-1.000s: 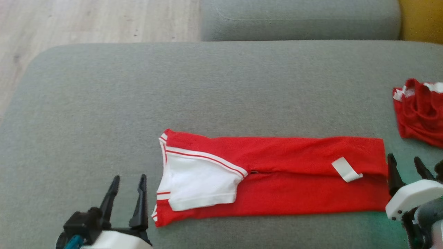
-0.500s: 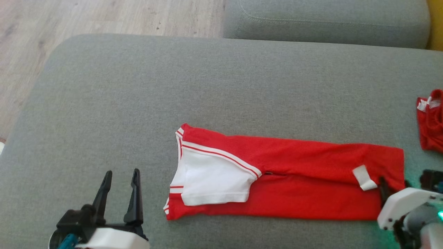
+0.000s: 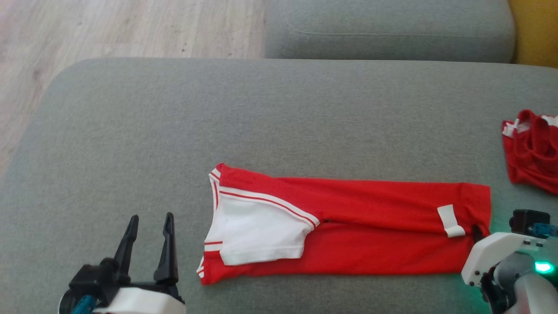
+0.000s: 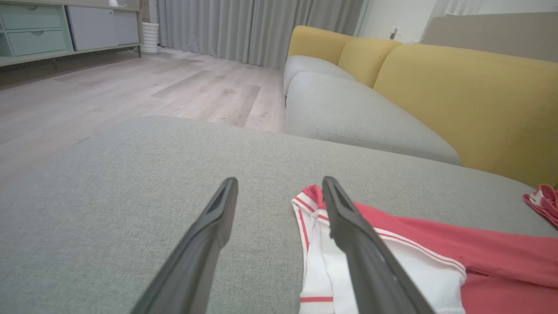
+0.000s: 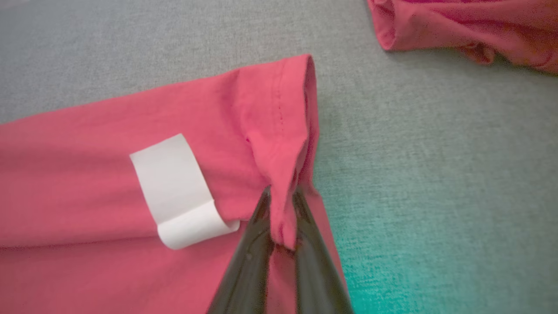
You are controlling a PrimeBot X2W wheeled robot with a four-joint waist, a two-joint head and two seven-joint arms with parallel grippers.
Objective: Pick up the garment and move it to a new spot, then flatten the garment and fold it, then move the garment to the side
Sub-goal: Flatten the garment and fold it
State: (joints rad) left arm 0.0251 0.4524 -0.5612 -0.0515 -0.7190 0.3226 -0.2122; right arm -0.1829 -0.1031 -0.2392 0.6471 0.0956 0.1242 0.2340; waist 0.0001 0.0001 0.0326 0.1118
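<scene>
The garment [image 3: 366, 226] is a red shirt with white sleeve and white trim, folded into a long strip across the grey cushion [image 3: 261, 122]. Its white label [image 3: 449, 220] lies near the right end. My right gripper [image 3: 477, 231] is shut on a pinched fold of red cloth at that right end; in the right wrist view the fabric [image 5: 281, 209] bunches up between the two dark fingers beside the label [image 5: 178, 187]. My left gripper [image 3: 148, 237] stands open just left of the garment's white-sleeved end, fingers apart and empty.
A second red garment [image 3: 532, 150] lies crumpled at the cushion's right edge. Another grey cushion [image 3: 388, 30] and a yellow backrest [image 4: 462, 96] sit beyond. Wooden floor [image 3: 109, 30] lies past the cushion's far left edge.
My right gripper moved in over the garment's right end and shut on a fold of it. The head camera shifted a little. The left gripper stays open in place.
</scene>
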